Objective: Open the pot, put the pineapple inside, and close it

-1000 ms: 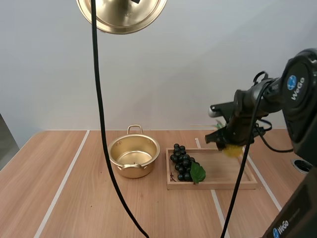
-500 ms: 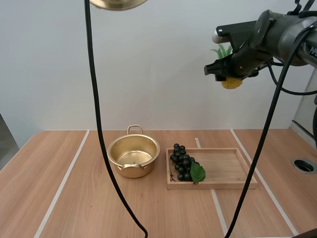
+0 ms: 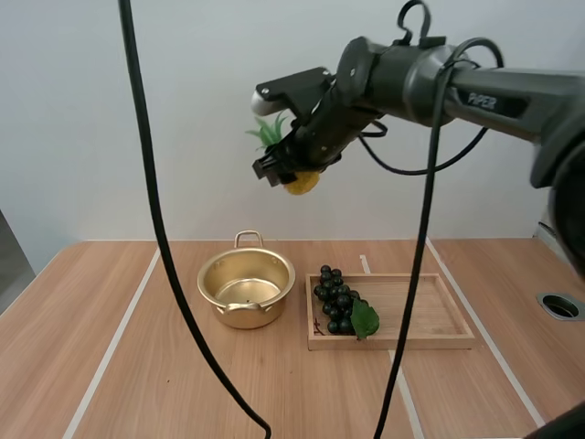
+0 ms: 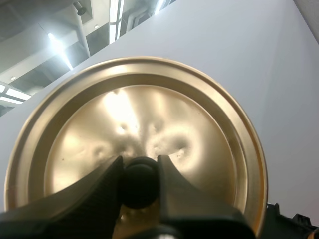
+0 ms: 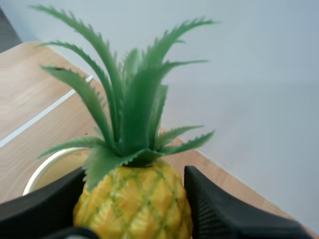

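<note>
In the high view, the right arm reaches in from the right edge across the upper part of the frame. The right gripper (image 3: 292,172), just above the centre, is clamped on a small yellow pineapple (image 3: 304,183) whose green spiky crown points up and to the left. The pineapple hangs in the air, high above and slightly right of a round golden metal pot (image 3: 245,315) with loop handles. The pot stands open on the light wooden table (image 3: 128,320), left of centre in the lower half. Just right of the pot lies a shallow rectangular wooden tray (image 3: 420,315). A bunch of dark grapes (image 3: 335,294) with one green leaf lies at the tray's left end.

In the left wrist view, the left gripper (image 4: 139,172) pinches the small black round knob (image 4: 138,185) of a round golden metal lid (image 4: 149,109). The lid's face is turned towards the camera.

In the right wrist view, two black fingers (image 5: 224,211) press the pineapple's body from both sides, with its crown upright. The pot's golden rim shows on the table beyond the fruit.
</note>
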Controlling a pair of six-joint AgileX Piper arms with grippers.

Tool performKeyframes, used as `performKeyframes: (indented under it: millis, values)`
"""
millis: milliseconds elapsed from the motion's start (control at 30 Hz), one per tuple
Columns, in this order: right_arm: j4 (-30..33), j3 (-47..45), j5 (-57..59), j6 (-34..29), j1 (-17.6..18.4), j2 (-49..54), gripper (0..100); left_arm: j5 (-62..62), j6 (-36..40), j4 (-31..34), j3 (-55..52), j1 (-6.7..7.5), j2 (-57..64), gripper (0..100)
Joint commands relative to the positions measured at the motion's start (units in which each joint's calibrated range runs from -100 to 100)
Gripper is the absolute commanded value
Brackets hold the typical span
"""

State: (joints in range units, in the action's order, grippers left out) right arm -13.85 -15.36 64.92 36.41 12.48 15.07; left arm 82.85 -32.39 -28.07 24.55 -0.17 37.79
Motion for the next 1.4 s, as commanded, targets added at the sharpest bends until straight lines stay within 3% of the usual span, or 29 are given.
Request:
performKeyframes:
  millis: [0,233,1367]
  values:
    - [0.7,0.4,1.1,0.5,1.2,-3.3,0,2.6,0.4,0.0,1.0,0.13,0.5,0]
    - [0.6,0.4,2.7,6.7,3.3,-11.2,0,10.6,0.4,5.2,1.0,0.13,0.5,0]
    - [-4.4,-0.4,3.8,9.8,3.8,-24.1,0,14.5,0.4,7.7,0.8,0.13,-0.9,0]
